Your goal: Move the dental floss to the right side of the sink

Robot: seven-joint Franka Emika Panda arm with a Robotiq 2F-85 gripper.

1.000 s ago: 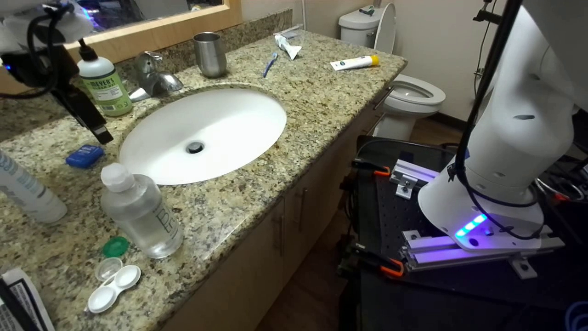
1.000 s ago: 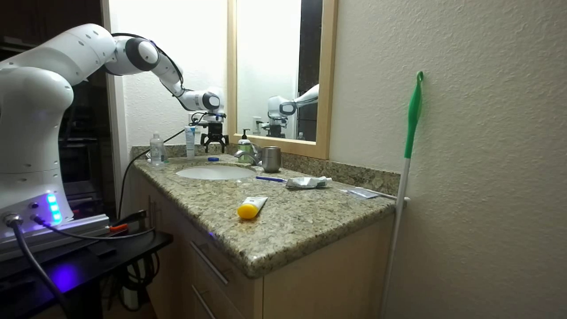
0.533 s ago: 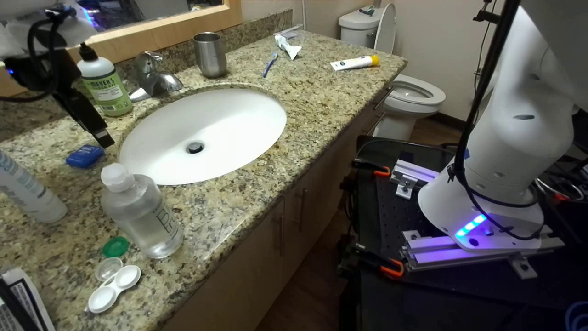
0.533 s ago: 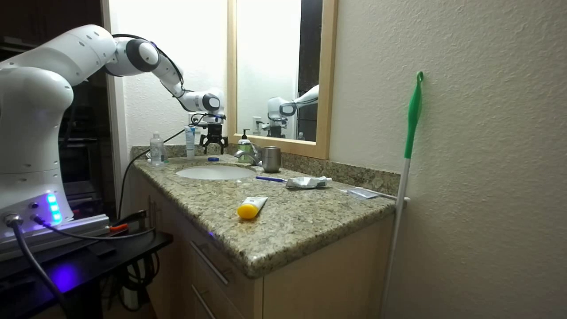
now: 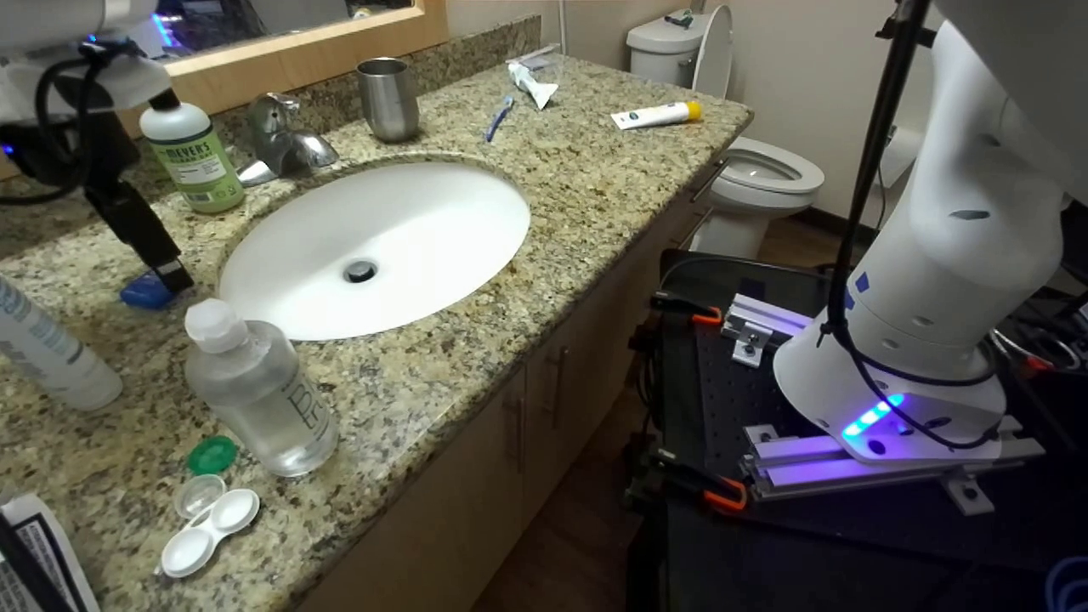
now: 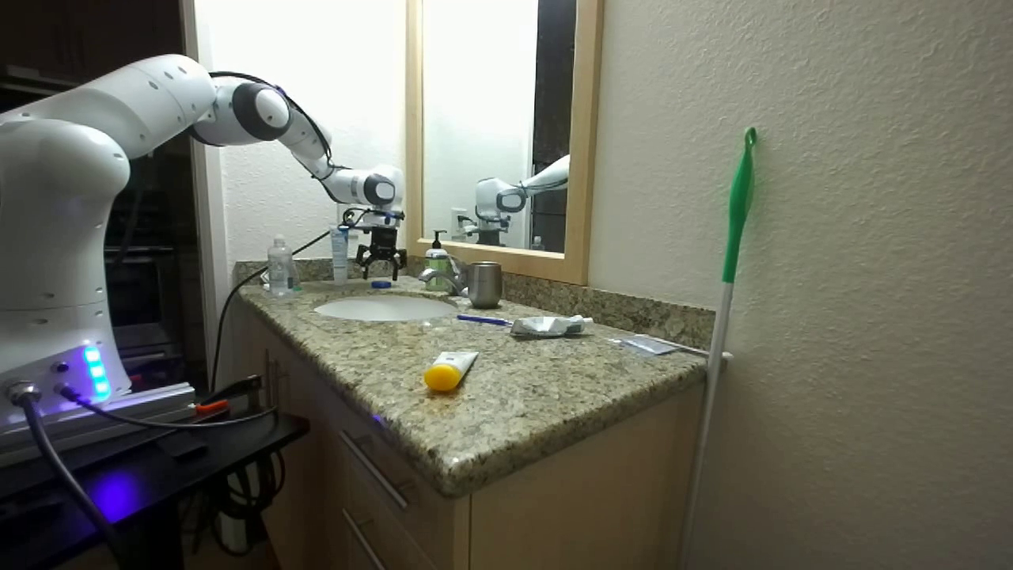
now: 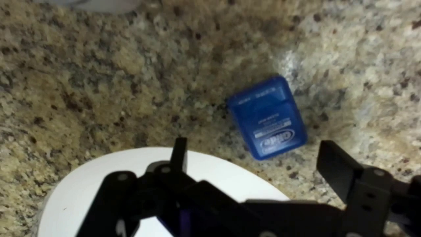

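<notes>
Toward the front in an exterior view, a white contact lens case (image 5: pixel 210 533) lies on the granite counter (image 5: pixel 408 399), a green cap (image 5: pixel 212 456) just beyond it. A clear bottle (image 5: pixel 262 408) stands upright next, with a white tube (image 5: pixel 51 348) on end near it. Past these, the blue Glide dental floss (image 7: pixel 268 120) lies flat on the counter, just beside the sink (image 5: pixel 459 212). The gripper (image 7: pixel 253 141) hangs close above, its jaws spread wide; one finger hides part of the floss in an exterior view. Behind the basin stand the Meyer's soap bottle (image 5: pixel 197 166), chrome faucet (image 5: pixel 286 153) and steel tumbler (image 5: pixel 389 100). Farther along lie a blue toothbrush (image 5: pixel 499 119), a yellow-capped tube (image 5: pixel 654 116) and a squeezed tube (image 5: pixel 533 87). The toilet (image 5: pixel 769 191) stands beyond.
</notes>
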